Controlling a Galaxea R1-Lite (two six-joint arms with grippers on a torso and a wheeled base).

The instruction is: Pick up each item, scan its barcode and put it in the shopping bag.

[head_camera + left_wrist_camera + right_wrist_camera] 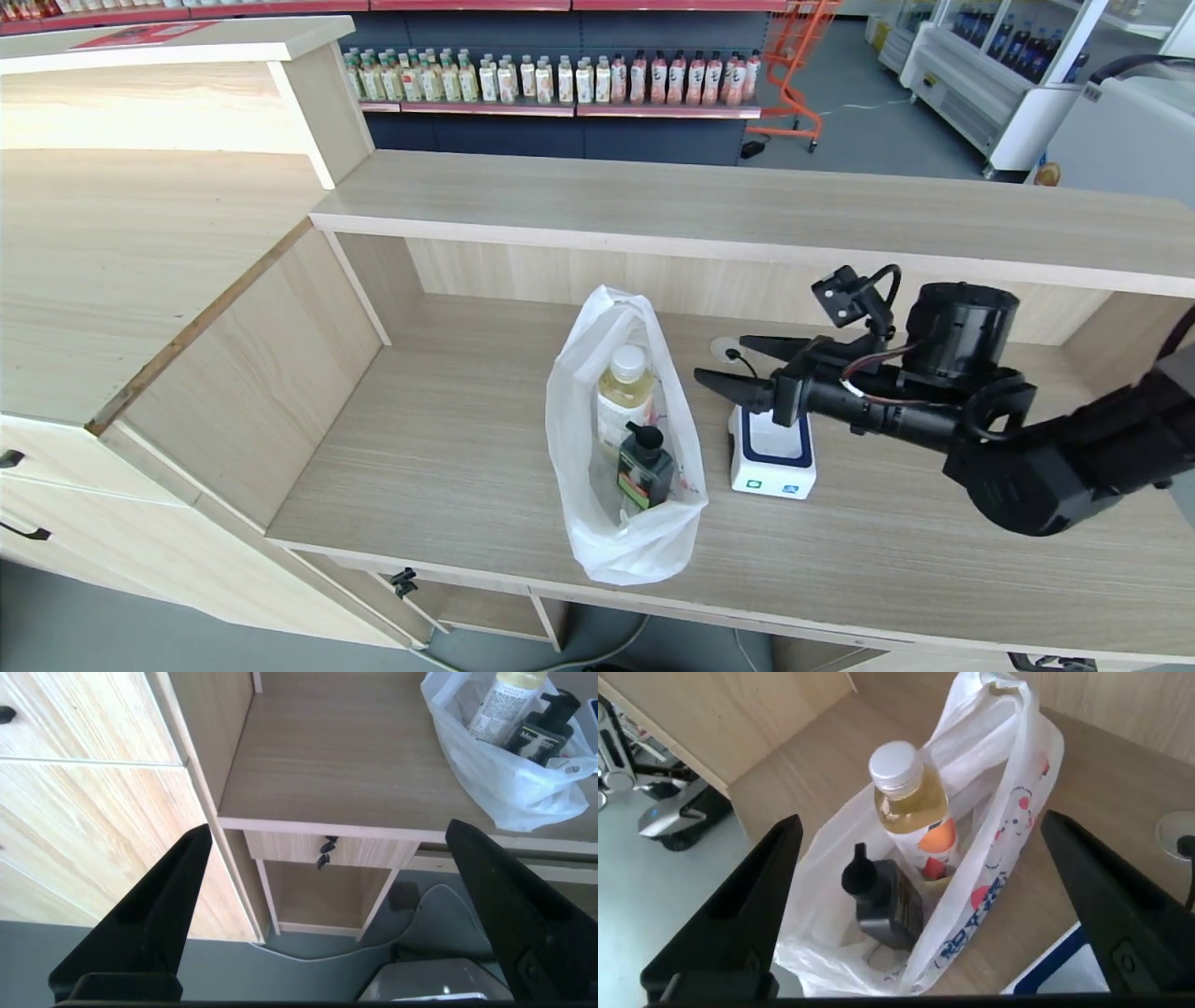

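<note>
A white plastic shopping bag [597, 523] stands open on the wooden counter [448, 448]. Inside it are a clear bottle of yellow drink with a white cap [625, 385] and a dark pump bottle [645, 469]. My right gripper [721, 359] hangs open and empty just right of the bag's mouth, above the white and blue scanner [771, 459]. In the right wrist view the right gripper [922, 819] looks down on the bag [999, 873], the drink bottle [910, 803] and the pump bottle [882, 901]. The left gripper [327, 831] is open and empty, high in front of the counter edge, with the bag [523, 789] off to one side.
A raised wooden ledge [747, 210] runs along the back of the counter and a side wall [280, 373] closes its left. A cable hole [726, 351] sits behind the scanner. A drawer with a key [324, 851] lies under the counter edge. Store shelves of bottles [560, 79] stand far behind.
</note>
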